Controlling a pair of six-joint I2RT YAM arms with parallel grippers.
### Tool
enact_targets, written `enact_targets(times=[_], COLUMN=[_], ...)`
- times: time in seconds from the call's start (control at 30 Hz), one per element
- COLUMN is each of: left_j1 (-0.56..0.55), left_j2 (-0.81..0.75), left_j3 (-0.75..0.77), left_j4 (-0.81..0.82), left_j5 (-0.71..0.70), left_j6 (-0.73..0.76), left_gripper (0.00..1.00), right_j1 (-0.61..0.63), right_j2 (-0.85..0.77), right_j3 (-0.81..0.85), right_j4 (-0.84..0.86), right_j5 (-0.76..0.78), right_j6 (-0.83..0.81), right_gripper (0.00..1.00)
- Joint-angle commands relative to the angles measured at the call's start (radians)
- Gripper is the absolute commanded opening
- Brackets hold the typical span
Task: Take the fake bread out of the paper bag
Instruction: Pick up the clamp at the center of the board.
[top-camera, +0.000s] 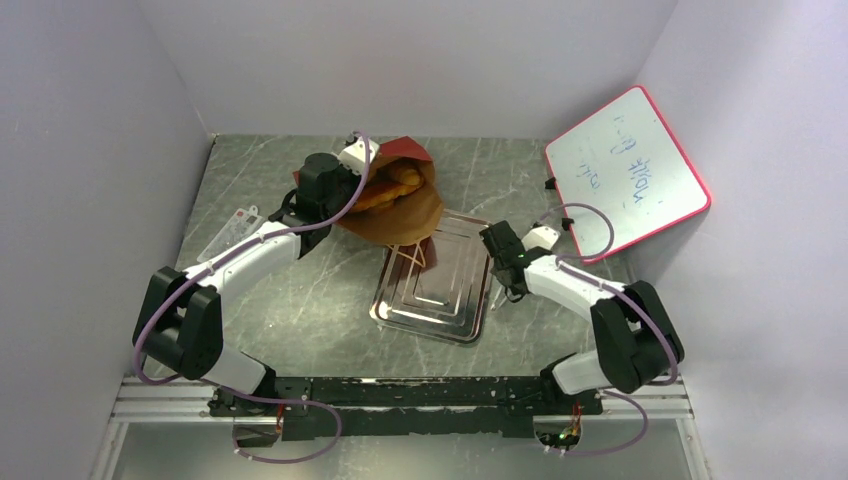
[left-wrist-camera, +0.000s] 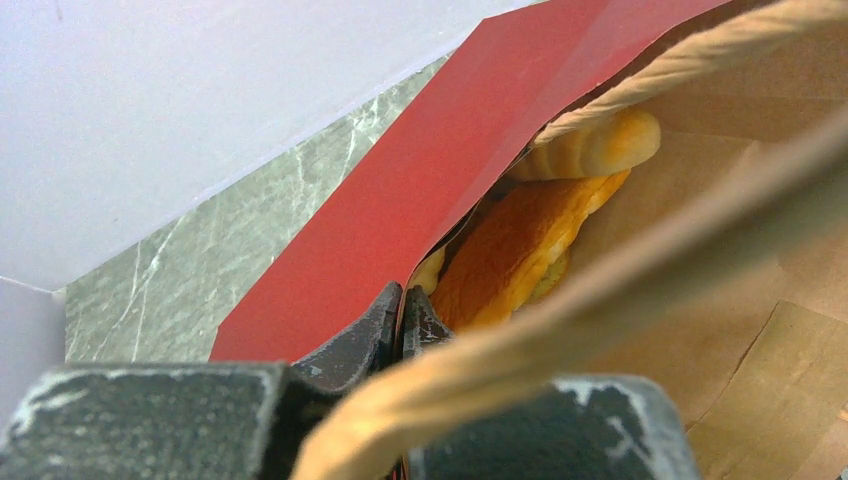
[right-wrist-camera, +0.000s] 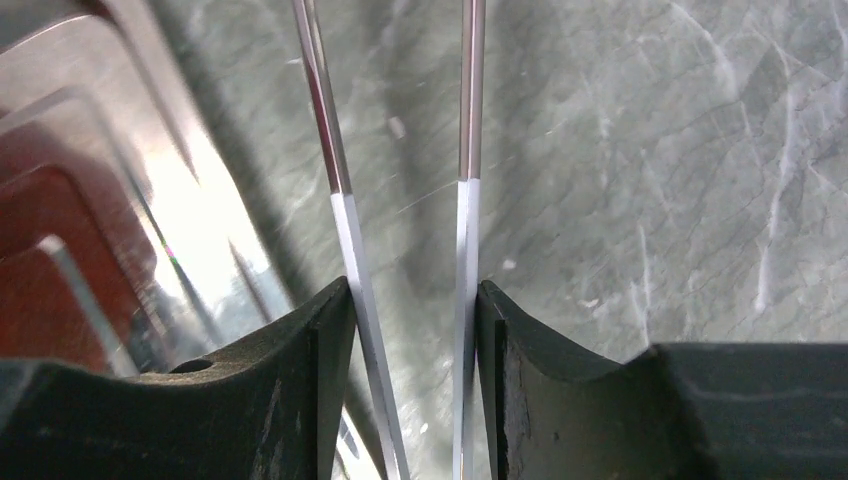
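The rust-red paper bag (top-camera: 405, 215) lies open at the back of the table, its mouth partly over the tray. Glossy golden fake bread (top-camera: 393, 185) shows inside it. My left gripper (top-camera: 350, 197) is shut on the bag's red edge (left-wrist-camera: 400, 200). In the left wrist view its jaws (left-wrist-camera: 402, 320) pinch the paper, with a flat loaf (left-wrist-camera: 520, 250) and a croissant (left-wrist-camera: 600, 145) just beyond. A tan cord handle (left-wrist-camera: 600, 290) crosses the view. My right gripper (top-camera: 507, 268) is beside the tray's right edge, closing on thin metal tongs (right-wrist-camera: 345, 240).
A silver metal tray (top-camera: 435, 285) lies at the table's middle, also in the right wrist view (right-wrist-camera: 90, 200). A red-framed whiteboard (top-camera: 625, 170) leans at the back right. A flat white item (top-camera: 235, 228) lies at the left. Walls close three sides.
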Motion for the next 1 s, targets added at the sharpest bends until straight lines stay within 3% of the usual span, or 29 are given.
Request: enact_targets(times=[0.0,0.37,0.97], left_j1=[0.009,0.009,0.012], left_j2=[-0.024,-0.035,-0.018], left_j3=[0.036,0.019,-0.015], left_j4=[0.038,0.065,0.085], left_j5=[-0.031,-0.021,0.01], left_j6=[0.016,0.025,0.051], left_gripper=[0.07,0.07,0.07], right_j1=[0.086,0.193,0.399], right_j2=[-0.051,-0.226,-0.38], right_j3=[0.056,0.013,0.097], right_j4=[-0.071,-0.108,-0.341], right_j5=[0.103,0.089,0.229], right_j6=[0.022,-0.004,0.103], right_gripper=[0.49,0.37,0.38])
